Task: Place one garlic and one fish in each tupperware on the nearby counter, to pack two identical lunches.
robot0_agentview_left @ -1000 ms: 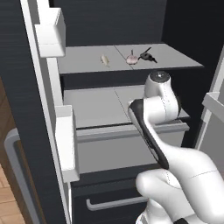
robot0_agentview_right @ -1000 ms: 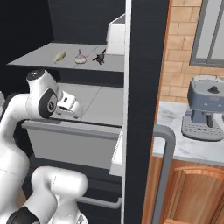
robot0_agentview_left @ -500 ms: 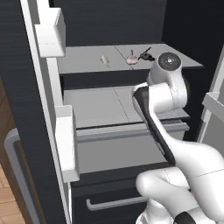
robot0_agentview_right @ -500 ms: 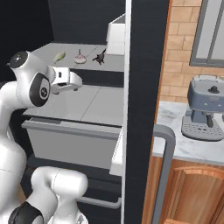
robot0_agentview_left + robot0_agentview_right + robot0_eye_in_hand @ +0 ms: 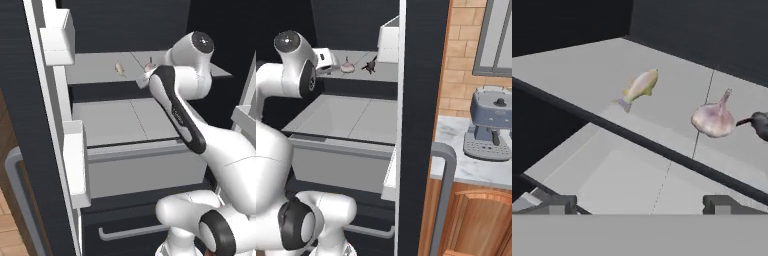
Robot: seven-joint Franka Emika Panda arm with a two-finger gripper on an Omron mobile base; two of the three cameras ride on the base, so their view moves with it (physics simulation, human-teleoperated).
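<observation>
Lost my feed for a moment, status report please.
Gripper open, empty, short of the fridge shelf. Fish and garlic lie apart on it. Dark object beside garlic.

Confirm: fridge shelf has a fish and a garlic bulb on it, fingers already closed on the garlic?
Not closed. In the hand view the fingers stand wide apart, short of the shelf edge, holding nothing. The fish and garlic bulb do lie on that fridge shelf, untouched.

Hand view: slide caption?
Open pincer faces a fish and a garlic on the grey fridge shelf.
</observation>
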